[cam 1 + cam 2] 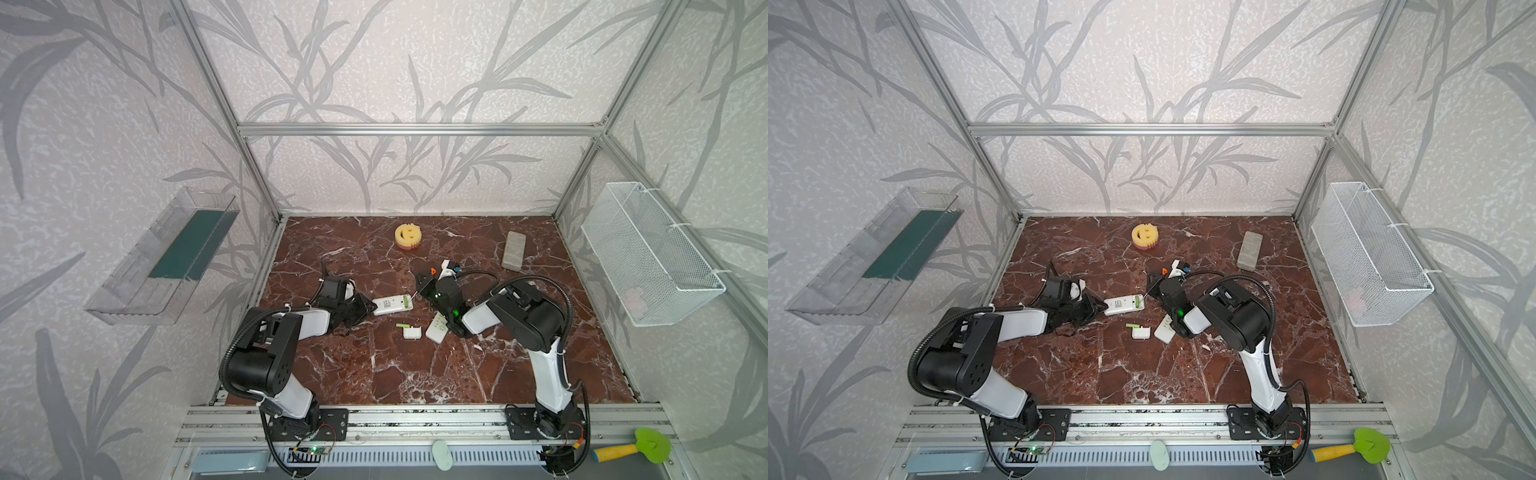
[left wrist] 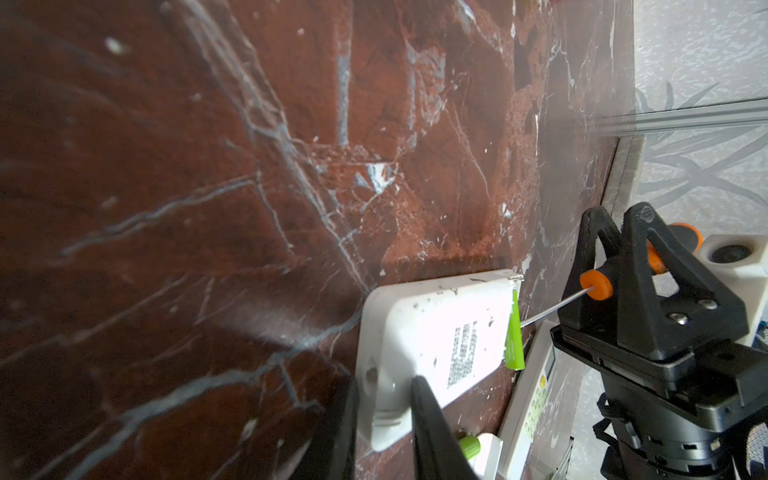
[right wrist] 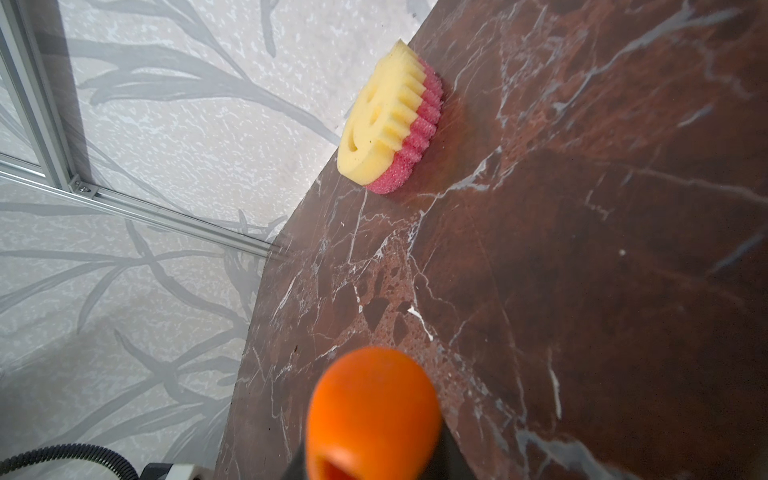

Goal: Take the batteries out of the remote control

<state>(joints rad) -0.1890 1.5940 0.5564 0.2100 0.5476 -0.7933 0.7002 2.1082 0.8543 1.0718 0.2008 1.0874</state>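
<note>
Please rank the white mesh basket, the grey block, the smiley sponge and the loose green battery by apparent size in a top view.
1. white mesh basket
2. grey block
3. smiley sponge, close to the block, so this order is unsure
4. loose green battery

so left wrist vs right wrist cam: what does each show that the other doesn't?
Left wrist only: the left gripper clamped on the white remote, a green battery in its open end, the screwdriver shaft tip at that battery, the right gripper gripping the orange handle, and a loose battery beside a second remote.

Right wrist only: the yellow-pink smiley sponge by the back wall.

Both: the orange screwdriver handle, the marble tabletop and patterned wall.
</note>
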